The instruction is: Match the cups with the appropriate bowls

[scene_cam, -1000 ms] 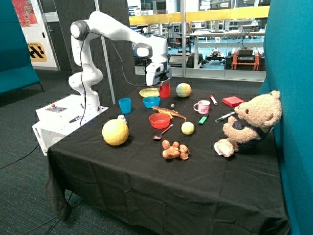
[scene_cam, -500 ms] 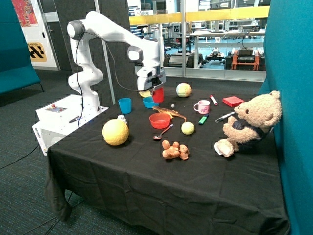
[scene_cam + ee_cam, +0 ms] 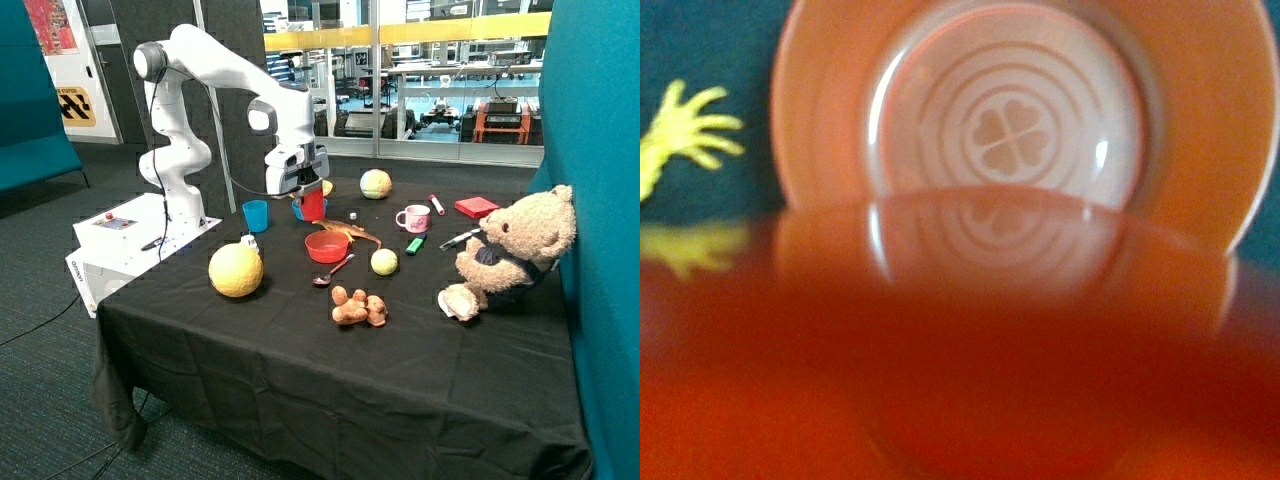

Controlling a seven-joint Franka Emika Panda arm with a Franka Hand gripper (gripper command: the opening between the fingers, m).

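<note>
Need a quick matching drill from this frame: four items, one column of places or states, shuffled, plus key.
Items:
1. red plastic tumbler
2. blue plastic tumbler
3. shallow red plastic bowl
4. pink and white handled mug

Places or states:
A. standing on the black tablecloth near the big yellow ball
B. on the cloth by the green marker
C. held off the table in the tool
D. empty, next to the metal spoon

Pairs: 1-C, 2-A, 3-D, 4-B

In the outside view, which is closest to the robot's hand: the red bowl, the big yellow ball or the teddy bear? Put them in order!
The gripper holds the red cup.
1. Red bowl, just below, mid-table.
2. Big yellow ball, near the table's front corner by the robot's base.
3. Teddy bear, at the far side edge.
</note>
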